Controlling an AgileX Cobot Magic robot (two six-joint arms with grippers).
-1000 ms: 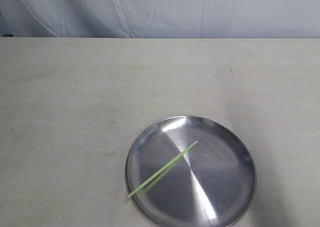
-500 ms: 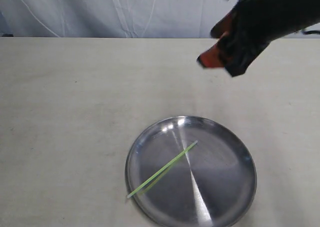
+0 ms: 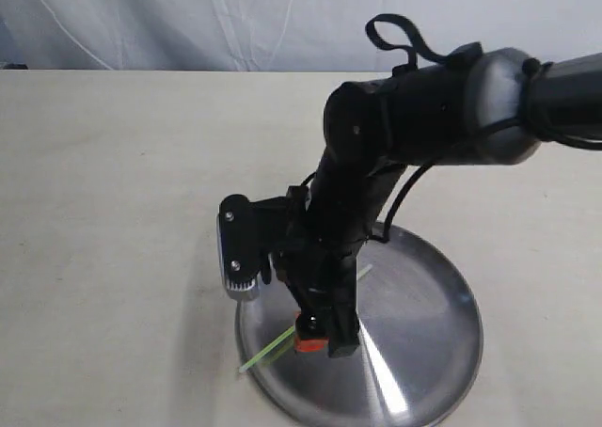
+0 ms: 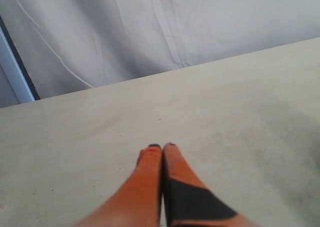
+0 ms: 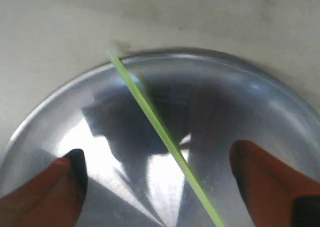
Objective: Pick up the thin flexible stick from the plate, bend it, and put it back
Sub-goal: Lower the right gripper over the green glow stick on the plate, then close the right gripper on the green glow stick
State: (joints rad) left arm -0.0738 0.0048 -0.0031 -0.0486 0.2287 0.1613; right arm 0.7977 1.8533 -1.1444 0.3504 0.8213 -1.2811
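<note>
The thin light-green stick (image 3: 267, 353) lies straight across the steel plate (image 3: 442, 324), its lower-left end poking over the rim. My right gripper (image 3: 320, 338) hangs low over the plate, and the arm hides the stick's middle in the exterior view. In the right wrist view the stick (image 5: 150, 114) runs between the open right gripper (image 5: 159, 154), whose orange fingers (image 5: 67, 179) stand well apart on either side without touching it, above the plate (image 5: 100, 132). My left gripper (image 4: 162, 147) is shut on nothing above bare table, out of the exterior view.
The plate sits near the front edge of a beige table (image 3: 113, 211). A pale cloth backdrop (image 3: 188, 23) hangs behind the table's far edge. The right arm's black body (image 3: 423, 117) stretches in from the right, above the plate.
The right arm swung in from the upper right and came down over the plate, its open fingers now straddling the stick. The stick and plate have not moved.
</note>
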